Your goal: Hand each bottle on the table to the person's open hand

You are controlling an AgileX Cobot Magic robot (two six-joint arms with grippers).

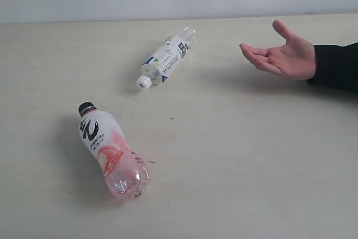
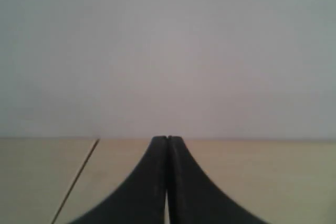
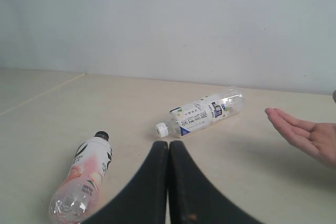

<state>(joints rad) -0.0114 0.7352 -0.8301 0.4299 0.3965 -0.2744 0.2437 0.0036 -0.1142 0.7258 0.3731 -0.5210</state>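
**Ana:** Where do the bottles lie?

**Ben:** Two show on the bench (image 1: 251,183), both on their sides. The pink-and-white bottle (image 1: 112,152) is at the near left of the exterior view. Its black cap points toward the wall and its clear base toward the camera. The white-capped bottle (image 1: 166,60) lies farther back, near the middle, with its cap aimed at the near left. The two are well apart.

**Ana:** And the person's hand?

**Ben:** The person's hand (image 1: 282,57) comes in from the right of the exterior view, out of a dark sleeve. It is palm up and open, held near the white-capped bottle but clear of it.

**Ana:** What about the end effectors?

**Ben:** The left end effector (image 2: 167,140) has its two dark fingers (image 2: 147,182) pressed together with nothing gripped. It sits high over the bench and faces a pale wall. A thin dark line (image 2: 76,179) crosses the bench beside it. That is possibly a seam, though the view is too soft to say. The right end effector (image 3: 168,144) is likewise closed tight and holds nothing. The white-capped bottle lies well beyond its tips, the pink-and-white one is off to one side, and the open hand is off to the other.
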